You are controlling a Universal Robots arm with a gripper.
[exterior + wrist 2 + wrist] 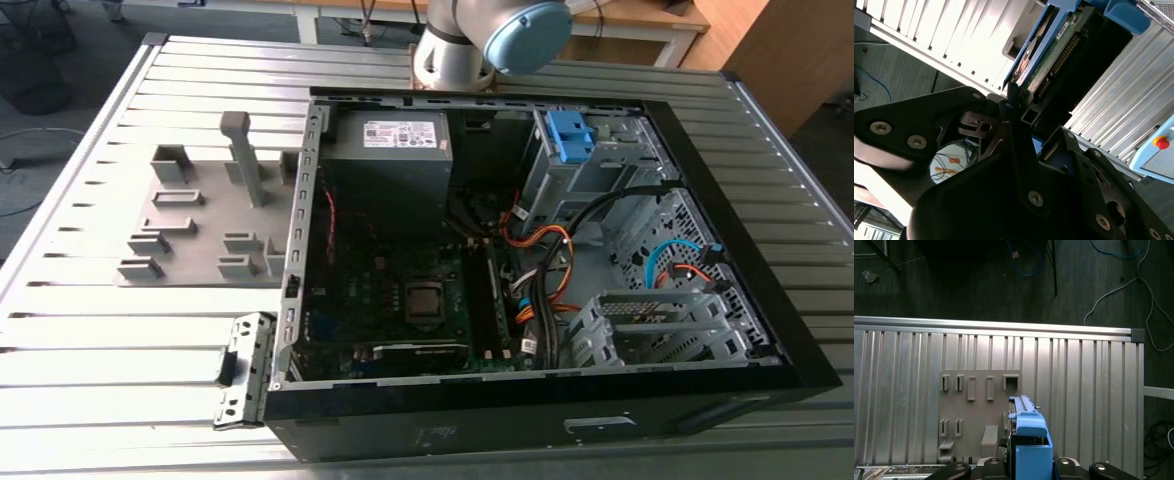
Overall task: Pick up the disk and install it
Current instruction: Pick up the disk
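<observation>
The slatted metal table carries an open computer case toward the exterior view's right and a grey holder plate with upright slots toward its left; inside the case sit a grey box with a small white label, a bare blue bracket in the drive cage at the far corner, and loose cables strung between board and cage, which crowd that side; the disk is not in the case but in the gripper, whose jaws are clenched on one end of it; its long axis runs straight out from the jaws, edge-on in the second wrist view; in the first wrist view its blue frame appears raised over the plate, well apart from the cage.
</observation>
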